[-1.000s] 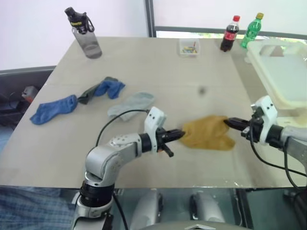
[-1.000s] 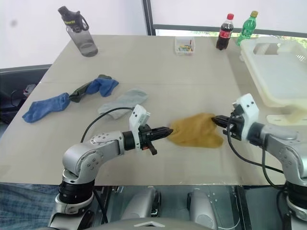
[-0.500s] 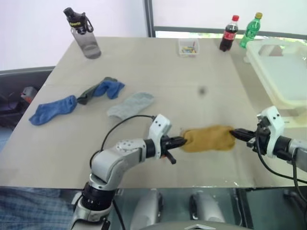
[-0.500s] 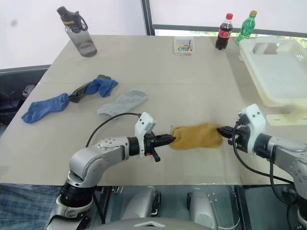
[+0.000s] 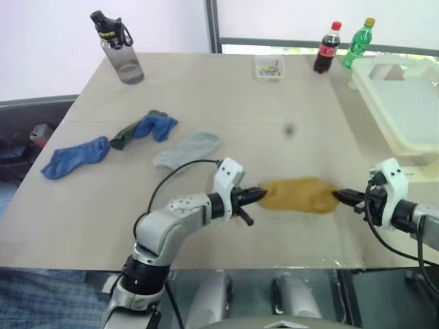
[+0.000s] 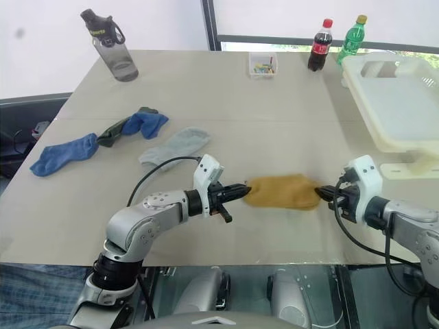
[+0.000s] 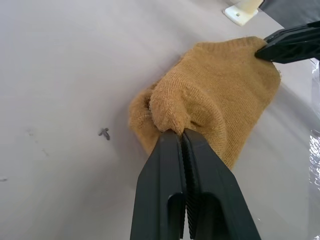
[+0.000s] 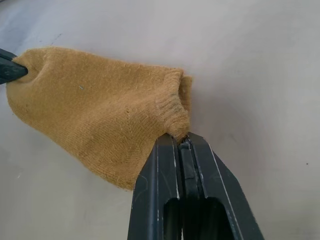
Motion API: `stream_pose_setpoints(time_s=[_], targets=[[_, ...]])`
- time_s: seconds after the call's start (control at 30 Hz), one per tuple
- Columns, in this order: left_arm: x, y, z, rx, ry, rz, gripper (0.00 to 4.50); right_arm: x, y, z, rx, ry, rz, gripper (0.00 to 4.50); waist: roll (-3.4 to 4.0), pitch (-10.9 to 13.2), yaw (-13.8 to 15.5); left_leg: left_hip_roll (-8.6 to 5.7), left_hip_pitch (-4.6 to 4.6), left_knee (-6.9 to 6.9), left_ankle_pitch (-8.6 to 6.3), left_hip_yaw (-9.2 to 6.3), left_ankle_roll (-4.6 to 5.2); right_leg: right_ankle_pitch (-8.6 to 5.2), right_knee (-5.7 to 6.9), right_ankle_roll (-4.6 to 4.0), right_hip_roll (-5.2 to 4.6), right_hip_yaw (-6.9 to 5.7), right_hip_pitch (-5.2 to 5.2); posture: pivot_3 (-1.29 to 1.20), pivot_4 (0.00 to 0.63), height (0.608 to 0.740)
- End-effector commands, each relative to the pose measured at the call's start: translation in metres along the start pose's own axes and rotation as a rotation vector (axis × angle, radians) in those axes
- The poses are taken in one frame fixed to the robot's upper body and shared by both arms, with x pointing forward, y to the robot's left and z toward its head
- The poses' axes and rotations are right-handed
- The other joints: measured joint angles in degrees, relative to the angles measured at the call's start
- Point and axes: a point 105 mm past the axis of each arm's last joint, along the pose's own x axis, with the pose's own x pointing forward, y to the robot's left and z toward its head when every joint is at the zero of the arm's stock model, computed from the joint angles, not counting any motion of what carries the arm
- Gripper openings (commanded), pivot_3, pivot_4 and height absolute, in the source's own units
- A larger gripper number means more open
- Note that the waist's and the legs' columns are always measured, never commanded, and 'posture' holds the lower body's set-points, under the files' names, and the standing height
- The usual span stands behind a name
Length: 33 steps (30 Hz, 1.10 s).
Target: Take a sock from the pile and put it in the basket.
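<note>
Looks like a lab or office test room — not a home

Big plain beige table (image 5: 206, 96) against a blank white wall (image 5: 48, 41), window strip (image 5: 288, 49) behind — water bottle (image 5: 122, 49), two soda bottles (image 5: 328, 48) and a little clear box (image 5: 269, 67) parked along the back.

sock (image 7: 220, 95): mustard knit cloth, kinda fuzzy
table (image 5: 226, 103): smooth matt beige
basket (image 6: 405, 103): glossy cream plastic
</note>
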Motion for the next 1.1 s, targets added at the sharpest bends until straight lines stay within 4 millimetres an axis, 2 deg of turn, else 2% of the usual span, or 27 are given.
stream_pose_setpoints(time_s=[0.03,0.07,0.17,0.2,0.27,0.33,0.4,0.47,0.57,0.67,0.83,0.93,1.1], targets=[[0.003,0.003,0.006,0.014,-0.029,0.023,0.00,-0.001,0.000,-0.001,-0.016,-0.002,-0.003,0.61,0.00,0.0,0.0,0.00,0.00,0.00,0.00,0.00,0.00,0.00,0.00,0.00,0.00,0.00,0.00,0.00,0.150,0.740],[0.003,0.004,0.005,0.013,-0.026,0.026,0.00,-0.001,0.001,-0.002,-0.015,0.005,0.002,0.88,0.00,0.0,0.0,0.00,0.00,0.00,0.00,0.00,0.00,0.00,0.00,0.00,0.00,0.00,0.00,0.00,0.150,0.740],[0.006,0.004,0.003,0.011,-0.019,0.026,0.00,-0.002,-0.004,-0.001,-0.018,-0.009,-0.026,2.34,0.00,0.0,0.0,0.00,0.00,0.00,0.00,0.01,0.00,0.00,0.00,0.00,0.00,0.01,0.00,0.00,0.150,0.740],[0.006,0.004,0.002,0.010,-0.018,0.026,0.00,-0.003,-0.007,0.000,-0.024,-0.017,-0.037,2.99,0.00,0.0,0.0,0.00,0.00,0.00,0.00,0.01,0.00,0.00,0.00,0.00,0.00,0.01,0.00,0.00,0.150,0.740],[0.008,0.004,0.001,0.012,-0.015,0.025,0.00,-0.005,-0.007,0.009,-0.051,-0.057,-0.028,3.10,0.00,0.0,0.0,0.00,0.00,0.00,0.00,0.01,0.00,0.00,0.00,0.00,0.00,0.01,0.00,0.00,0.150,0.740],[0.009,0.004,0.000,0.012,-0.012,0.023,0.00,-0.006,-0.003,0.032,-0.106,-0.178,-0.011,3.10,0.00,0.0,0.0,0.00,0.00,0.00,0.00,0.01,0.00,0.00,0.00,0.00,0.00,0.01,0.00,0.00,0.150,0.740],[0.010,0.004,0.000,0.013,-0.009,0.021,0.00,-0.005,0.002,0.046,-0.170,-0.264,0.005,3.10,0.00,0.0,-0.1,-0.01,0.02,0.00,0.00,0.02,0.00,0.00,0.00,0.00,0.00,0.02,0.00,0.00,0.150,0.740],[0.011,0.004,-0.001,0.006,-0.005,0.019,0.00,0.003,0.017,0.049,-0.251,-0.303,0.069,3.10,0.00,0.0,0.0,0.00,0.02,0.00,0.00,0.00,0.00,0.00,0.00,0.01,0.02,0.01,0.00,0.00,0.150,0.740],[0.012,0.006,0.001,0.006,-0.026,0.025,0.00,0.020,0.031,0.036,-0.332,-0.277,0.106,3.10,0.00,0.0,0.0,0.01,0.02,-0.01,0.00,-0.01,-0.01,-0.01,0.00,0.01,0.03,-0.01,0.00,0.00,0.150,0.740],[0.011,0.008,0.003,-0.014,-0.033,0.030,0.89,0.033,0.032,0.020,-0.378,-0.228,0.088,3.16,0.00,0.0,0.1,0.01,0.00,0.01,0.01,0.00,-0.02,0.00,0.00,0.01,0.01,0.00,0.00,0.00,0.150,0.740],[0.008,0.010,0.003,-0.019,-0.054,0.061,3.09,0.048,0.014,-0.015,-0.405,-0.116,-0.006,3.16,0.00,0.0,0.1,-0.01,0.01,0.03,0.15,0.00,-0.26,0.00,0.00,0.01,-0.02,0.00,0.00,0.00,0.150,0.740],[0.003,0.015,0.001,-0.105,-0.063,0.080,4.38,0.050,0.011,-0.031,-0.416,-0.067,-0.017,3.16,0.01,-0.1,0.0,0.00,0.06,0.02,0.15,0.01,-0.26,0.00,0.01,0.01,-0.01,0.02,0.01,0.00,0.150,0.740],[-0.002,0.025,-0.001,-0.390,-0.073,0.092,4.45,0.053,0.013,-0.034,-0.407,-0.072,-0.007,3.16,-0.10,-0.2,0.0,0.03,0.20,0.04,0.02,-0.03,-0.03,0.00,0.02,0.01,0.00,-0.02,0.13,0.00,0.150,0.740]])
